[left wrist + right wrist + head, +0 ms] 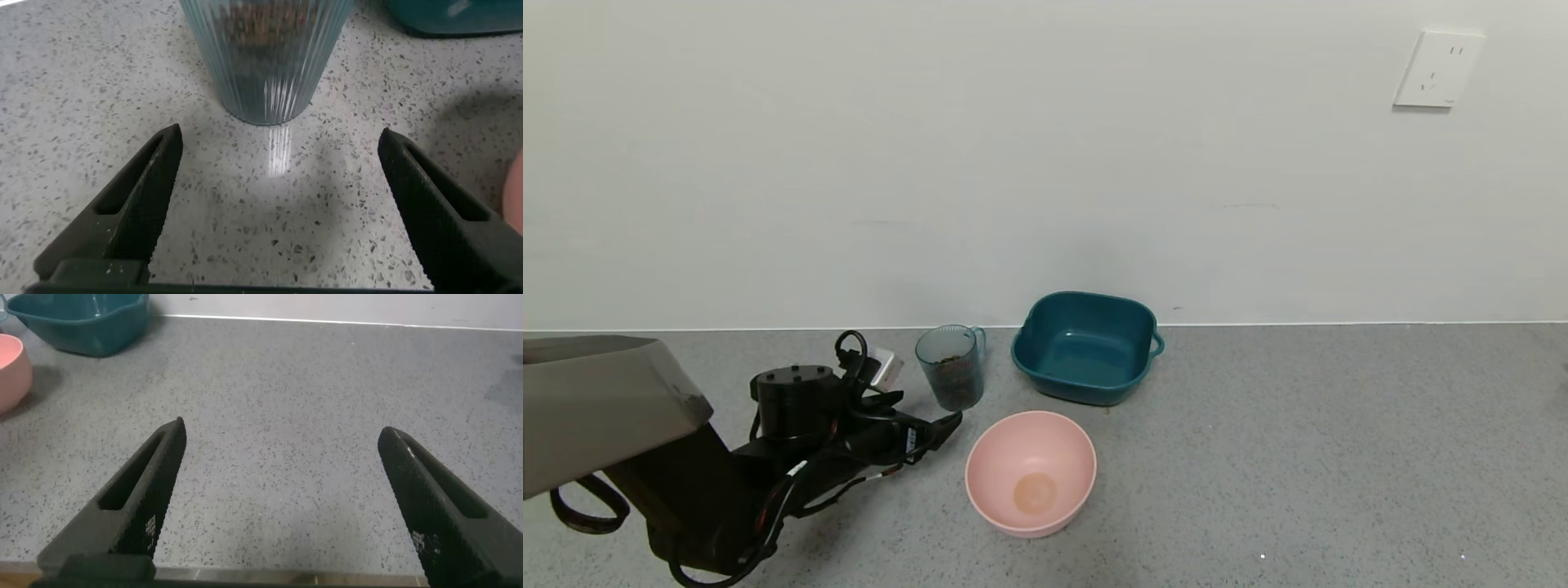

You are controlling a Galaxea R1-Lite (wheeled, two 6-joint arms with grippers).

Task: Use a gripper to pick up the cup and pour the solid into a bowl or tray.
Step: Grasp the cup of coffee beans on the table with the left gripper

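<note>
The ribbed blue-grey cup (pixel 952 367) stands upright on the grey counter with its handle toward the basin. The dark brown solid (pixel 951 360) lies inside it. The teal basin (pixel 1078 388) sits empty just right of the cup. My left gripper (pixel 931 407) is open and low on the counter, just in front of the cup and not touching it. In the left wrist view the cup (pixel 265 61) stands ahead of the open gripper (pixel 279 139), and the solid (pixel 261 20) shows through its wall. My right gripper (pixel 282 433) is open and empty over bare counter.
A round pink bowl (pixel 1029 457) sits empty in front of the basin, right of my left gripper. A wall with a white socket (pixel 1437 69) runs behind everything. The right wrist view shows the basin (pixel 82 322) and pink bowl (pixel 12 371) far off.
</note>
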